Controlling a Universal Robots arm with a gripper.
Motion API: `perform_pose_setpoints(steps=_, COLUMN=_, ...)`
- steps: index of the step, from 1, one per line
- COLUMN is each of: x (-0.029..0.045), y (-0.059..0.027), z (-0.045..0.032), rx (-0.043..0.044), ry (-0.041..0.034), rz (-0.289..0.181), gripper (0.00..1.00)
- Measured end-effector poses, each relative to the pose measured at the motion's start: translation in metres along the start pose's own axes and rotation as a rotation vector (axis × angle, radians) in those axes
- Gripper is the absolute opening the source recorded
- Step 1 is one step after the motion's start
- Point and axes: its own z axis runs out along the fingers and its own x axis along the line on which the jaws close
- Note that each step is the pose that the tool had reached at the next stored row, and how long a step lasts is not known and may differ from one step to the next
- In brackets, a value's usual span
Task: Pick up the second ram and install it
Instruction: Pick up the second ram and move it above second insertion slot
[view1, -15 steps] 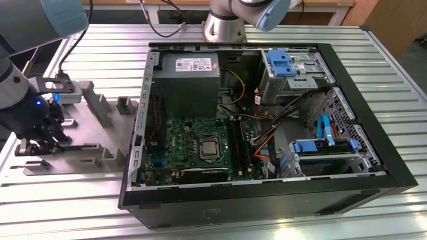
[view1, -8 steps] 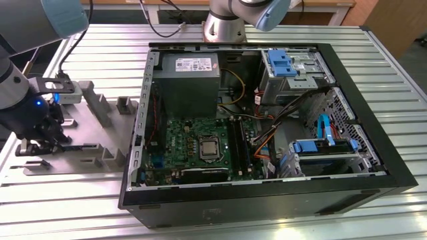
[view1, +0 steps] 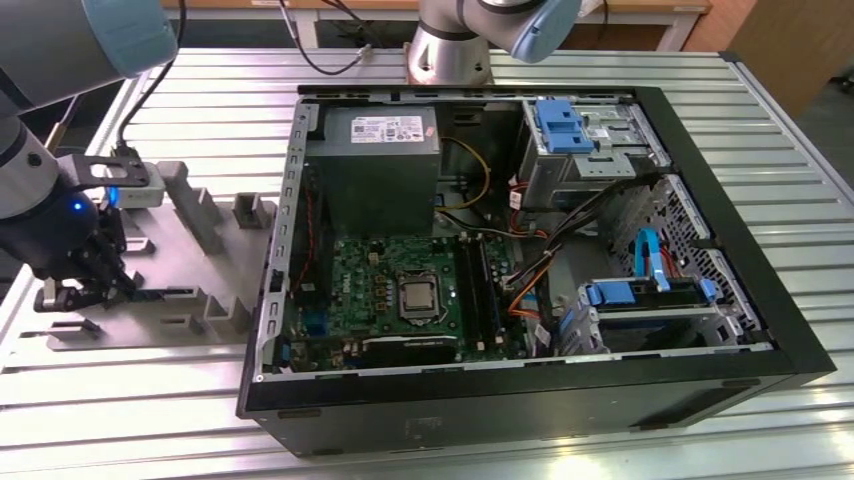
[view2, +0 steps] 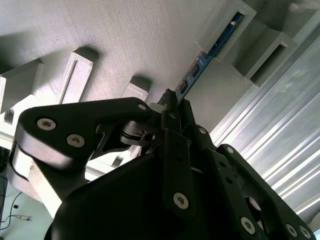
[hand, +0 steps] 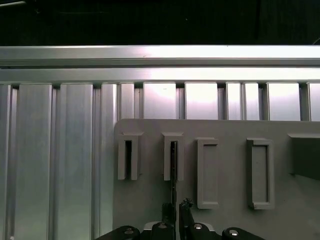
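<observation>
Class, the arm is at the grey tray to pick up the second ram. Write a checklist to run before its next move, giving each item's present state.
1. Gripper lined up on the second ram: ok, in both wrist views.
2. Ram's far end seated in its tray block: ok.
3. Firm hold on the ram: cannot tell.
4. Computer case open, motherboard exposed: ok.
5. Free memory slot for it: cannot tell.

Open PC tower (view1: 534, 412) is lying on the slatted aluminium table (view1: 787, 120), grey moulded tray (view1: 200, 270) sitting at its 9 o'clock.
</observation>
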Motion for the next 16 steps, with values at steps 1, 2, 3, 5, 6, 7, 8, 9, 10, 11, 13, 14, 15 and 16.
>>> perform_pose_setpoints(steps=1, x=0.0000, y=0.0000, z=0.0001, rx=0.0000, ry=0.0000, rz=0.000, gripper=0.19)
perform_pose_setpoints(steps=2, x=0.0000, y=0.0000, z=0.0001, rx=0.0000, ry=-0.0001, rz=0.000, gripper=0.19)
perform_pose_setpoints(steps=3, x=0.0000, y=0.0000, z=0.0001, rx=0.0000, ry=0.0000, rz=0.000, gripper=0.19)
perform_pose_setpoints(steps=5, x=0.0000, y=0.0000, z=0.0004, rx=0.0000, ry=0.0000, rz=0.000, gripper=0.19)
perform_pose_setpoints(steps=6, x=0.0000, y=0.0000, z=0.0007, rx=0.0000, ry=0.0000, rz=0.000, gripper=0.19)
perform_pose_setpoints(steps=7, x=0.0000, y=0.0000, z=0.0007, rx=0.0000, ry=0.0000, rz=0.000, gripper=0.19)
perform_pose_setpoints(steps=8, x=0.0000, y=0.0000, z=0.0006, rx=0.0003, ry=-0.0002, rz=0.000, gripper=0.19)
perform_pose_setpoints(steps=9, x=0.0000, y=0.0000, z=0.0003, rx=0.0003, ry=-0.0002, rz=0.000, gripper=0.19)
perform_pose_setpoints(steps=10, x=0.0000, y=0.0000, z=0.0001, rx=0.0003, ry=-0.0002, rz=0.000, gripper=0.19)
perform_pose_setpoints(steps=11, x=0.0000, y=0.0000, z=-0.0004, rx=0.0000, ry=0.0000, rz=0.000, gripper=0.19)
perform_pose_setpoints(steps=13, x=0.0000, y=0.0000, z=-0.0005, rx=0.0001, ry=-0.0001, rz=0.000, gripper=0.19)
perform_pose_setpoints(steps=14, x=0.0000, y=0.0000, z=-0.0006, rx=0.0002, ry=-0.0001, rz=0.000, gripper=0.19)
perform_pose_setpoints(steps=15, x=0.0000, y=0.0000, z=-0.0007, rx=0.0000, ry=-0.0001, rz=0.000, gripper=0.19)
perform_pose_setpoints(steps=16, x=0.0000, y=0.0000, z=-0.0007, rx=0.0000, ry=-0.0001, rz=0.000, gripper=0.19)
